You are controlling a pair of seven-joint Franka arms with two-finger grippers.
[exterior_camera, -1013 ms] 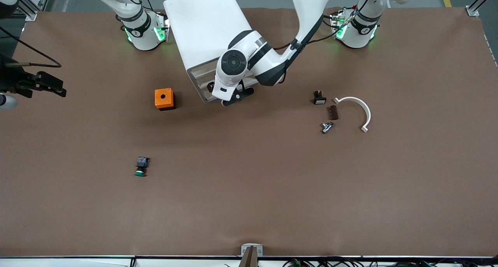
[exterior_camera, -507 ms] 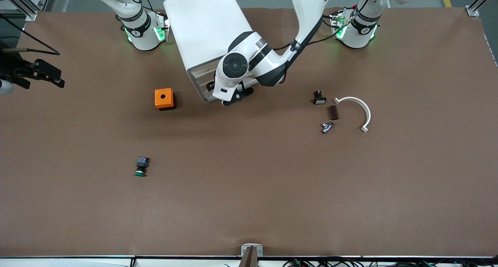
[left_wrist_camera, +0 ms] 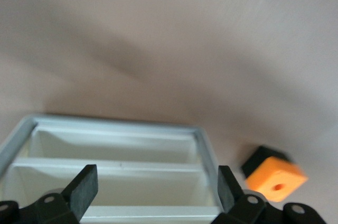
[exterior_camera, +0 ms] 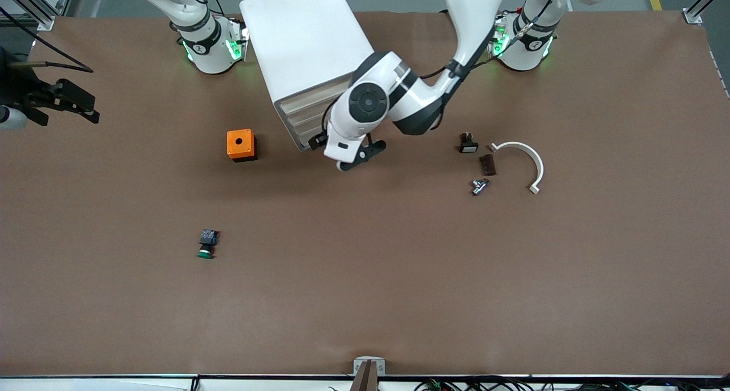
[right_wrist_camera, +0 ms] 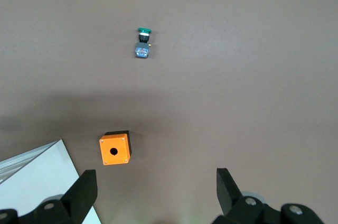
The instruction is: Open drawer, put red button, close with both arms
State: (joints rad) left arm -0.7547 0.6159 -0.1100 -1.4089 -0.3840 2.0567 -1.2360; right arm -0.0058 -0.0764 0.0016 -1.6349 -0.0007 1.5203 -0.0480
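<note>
The white drawer cabinet [exterior_camera: 296,43] stands between the arms' bases, and its drawer fronts [exterior_camera: 301,119] lie flush in the metal frame. The red button is hidden. My left gripper [exterior_camera: 337,151] hangs open just in front of those fronts. The left wrist view has the cabinet's front [left_wrist_camera: 116,155] between the left gripper's [left_wrist_camera: 156,189] spread fingers, with nothing held. My right gripper [exterior_camera: 86,108] waits open and empty over the table edge at the right arm's end. In the right wrist view the right gripper [right_wrist_camera: 156,192] has the orange box, the green-capped button and a corner of the cabinet before it.
An orange box with a hole [exterior_camera: 241,145] [right_wrist_camera: 115,149] [left_wrist_camera: 274,176] sits beside the cabinet's front. A green-capped button [exterior_camera: 206,244] [right_wrist_camera: 142,42] lies nearer the camera. Toward the left arm's end lie a white curved piece [exterior_camera: 522,163], a small black switch [exterior_camera: 467,143], a brown piece [exterior_camera: 488,164] and a metal fitting [exterior_camera: 479,186].
The left gripper has drawn back from the cabinet's front. The drawer fronts are now less covered. The right gripper shifted slightly at the table edge.
</note>
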